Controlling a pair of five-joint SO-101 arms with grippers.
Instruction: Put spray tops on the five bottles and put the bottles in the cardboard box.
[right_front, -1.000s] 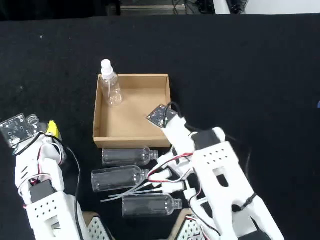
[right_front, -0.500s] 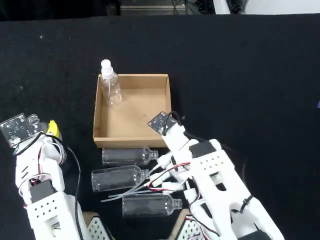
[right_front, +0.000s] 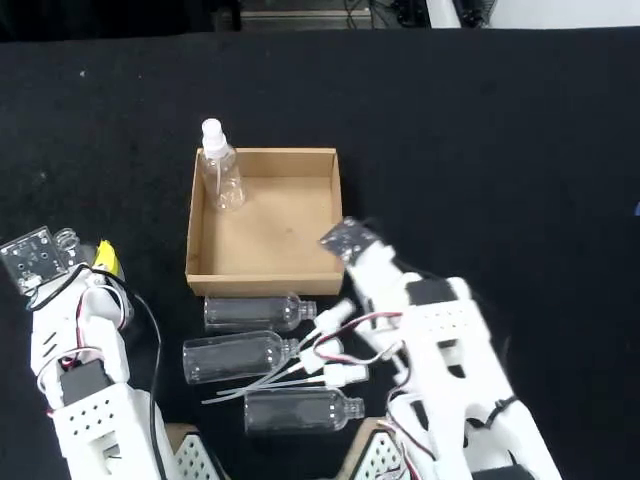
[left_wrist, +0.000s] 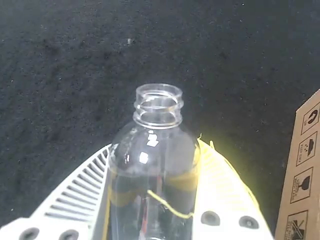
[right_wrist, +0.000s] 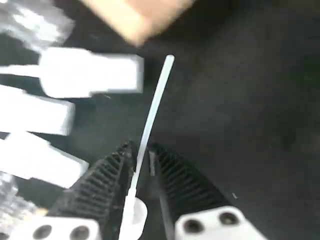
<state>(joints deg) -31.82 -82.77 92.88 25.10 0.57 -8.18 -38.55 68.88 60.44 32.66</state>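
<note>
One capped bottle (right_front: 221, 172) stands in the box (right_front: 265, 283) at its 11 o'clock corner. Three open bottles (right_front: 255, 312) lie side by side on the tabletop (right_front: 480, 130) just at the box's 6 o'clock, necks toward 3 o'clock, with loose spray tops (right_front: 345, 373) beside the necks. At the box's 8 o'clock the left gripper (left_wrist: 155, 150) has its fingers (left_wrist: 220, 180) clamped on a fifth bottle (left_wrist: 157, 125), uncapped, while at 5 o'clock the right gripper (right_wrist: 141, 150) pinches a spray top (right_wrist: 155, 95) by its tube, fingers nearly together.
</note>
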